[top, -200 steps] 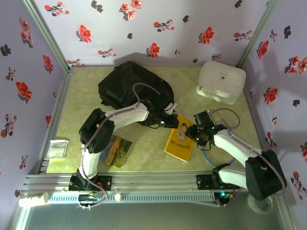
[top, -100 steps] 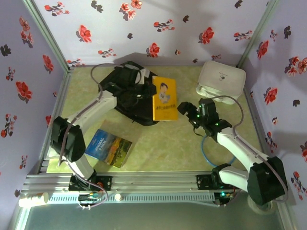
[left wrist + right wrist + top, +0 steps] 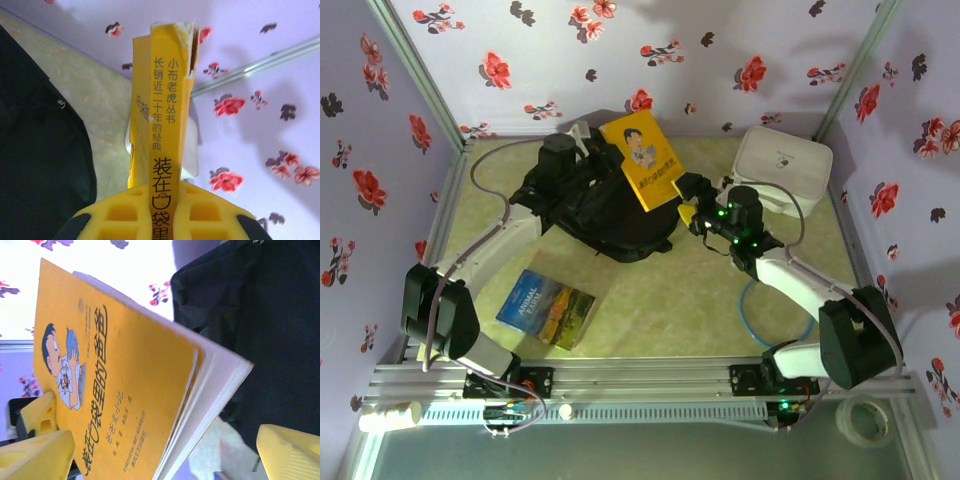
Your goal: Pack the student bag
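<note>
I have the left tool [image 3: 162,200] clamped narrow on the spine end of the thin yellow paperback with a cartoon boy on its cover [image 3: 642,158]. It holds the book up off the pale green surface [image 3: 670,300], tilted, in the upper middle of the overhead frame. I judge it is raised like this so the right tool can close on it.

The large black soft fabric student bag [image 3: 610,215] lies flat just below and left of the book, under my left arm. I cannot make out from these views whether its zip is open.

The right tool [image 3: 688,203] sits at the book's lower right corner. Its yellow fingers [image 3: 37,447] are spread wide either side of the pages, gripping nothing, probably ready to steady or take the book.

A blue-covered landscape book [image 3: 547,308] waits in the lower left, and a white rounded zip case [image 3: 782,168] sits in the upper right.
</note>
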`<state>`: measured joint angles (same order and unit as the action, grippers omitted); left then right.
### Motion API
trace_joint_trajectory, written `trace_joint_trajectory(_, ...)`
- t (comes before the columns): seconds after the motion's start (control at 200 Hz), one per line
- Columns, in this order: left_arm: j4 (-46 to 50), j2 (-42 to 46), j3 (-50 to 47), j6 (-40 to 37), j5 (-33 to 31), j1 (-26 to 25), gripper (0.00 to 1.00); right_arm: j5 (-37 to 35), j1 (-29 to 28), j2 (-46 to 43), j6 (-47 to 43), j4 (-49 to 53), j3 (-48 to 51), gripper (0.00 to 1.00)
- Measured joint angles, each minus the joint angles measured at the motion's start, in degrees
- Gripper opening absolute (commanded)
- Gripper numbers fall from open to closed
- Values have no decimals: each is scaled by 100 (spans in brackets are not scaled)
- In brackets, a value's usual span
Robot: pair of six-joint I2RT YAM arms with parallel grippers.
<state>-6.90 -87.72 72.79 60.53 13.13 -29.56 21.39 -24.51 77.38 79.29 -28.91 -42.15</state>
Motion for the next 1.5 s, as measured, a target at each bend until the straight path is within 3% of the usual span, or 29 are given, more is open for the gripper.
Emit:
trace_joint_trajectory(0.18,-647,0,-203,568,-118,11,0,46,-72,389,315,-538,-138,93)
trace_joint_trajectory(0.36,-1108,2,-400,1021,-140,22,0,72,-79,793,678,-1327,-393,84)
trace_joint_trajectory(0.56,-1541,2,-551,1357,-157,52,0,-118,-79,1086,1051,-2004,-396,57)
trace_joint_trajectory(0.835,-1613,48,-780,1515,-160,216,2,-352,-72,1086,990,-2203,-400,20)
trace_joint_trajectory(0.93,-1582,79,-876,1523,-162,221,12,-396,-72,935,730,-1961,-400,11)
trace_joint_trajectory(1.15,-1069,271,-964,935,-160,219,58,-728,9,129,-210,-756,-444,0)
trace_joint_trajectory(1.31,-212,483,-964,-190,-223,195,75,-1001,376,-450,-960,444,-444,0)
trace_joint_trajectory(1.5,1191,103,-457,-1860,-315,-149,78,-1458,804,-1215,-1849,2028,-444,0)
